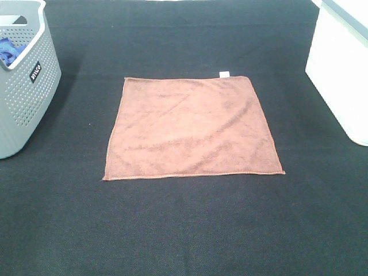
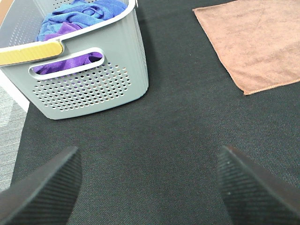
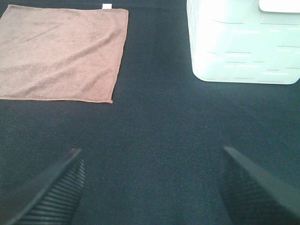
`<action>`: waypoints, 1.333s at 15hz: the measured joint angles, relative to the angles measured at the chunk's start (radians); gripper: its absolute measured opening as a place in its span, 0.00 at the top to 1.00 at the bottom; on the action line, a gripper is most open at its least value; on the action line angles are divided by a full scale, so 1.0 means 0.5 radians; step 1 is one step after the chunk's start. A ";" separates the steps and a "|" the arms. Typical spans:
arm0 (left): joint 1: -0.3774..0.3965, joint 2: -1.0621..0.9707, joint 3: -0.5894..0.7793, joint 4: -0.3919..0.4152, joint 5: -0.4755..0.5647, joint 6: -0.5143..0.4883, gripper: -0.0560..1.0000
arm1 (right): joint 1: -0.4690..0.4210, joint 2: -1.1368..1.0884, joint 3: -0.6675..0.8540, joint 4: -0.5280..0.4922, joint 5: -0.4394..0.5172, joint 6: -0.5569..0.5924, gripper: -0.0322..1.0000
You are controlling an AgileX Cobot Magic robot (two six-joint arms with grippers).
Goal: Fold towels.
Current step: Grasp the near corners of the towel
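A square reddish-brown towel [image 1: 192,127] lies flat and unfolded in the middle of the black table, with a small white tag [image 1: 225,73] at its far edge. It also shows in the left wrist view [image 2: 255,42] and the right wrist view [image 3: 61,51]. Neither arm shows in the exterior high view. My left gripper [image 2: 149,187] is open and empty above the black cloth, off the towel's near left corner. My right gripper [image 3: 152,187] is open and empty above the cloth, off the towel's near right corner.
A grey perforated basket [image 1: 23,86] stands at the left edge, holding blue and purple cloths [image 2: 77,18]. A white bin [image 1: 342,69] stands at the right edge and also shows in the right wrist view [image 3: 241,42]. Black cloth [image 1: 190,230] covers the table.
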 joint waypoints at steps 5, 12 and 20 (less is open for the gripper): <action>0.000 0.000 0.000 0.000 0.000 0.000 0.23 | 0.000 0.000 0.000 0.000 0.000 0.000 0.25; 0.000 0.000 0.000 0.000 0.000 0.000 0.23 | 0.000 0.000 0.000 0.000 0.000 0.000 0.25; 0.000 0.000 0.000 0.000 0.000 0.000 0.23 | 0.000 0.000 0.000 0.000 0.000 0.000 0.25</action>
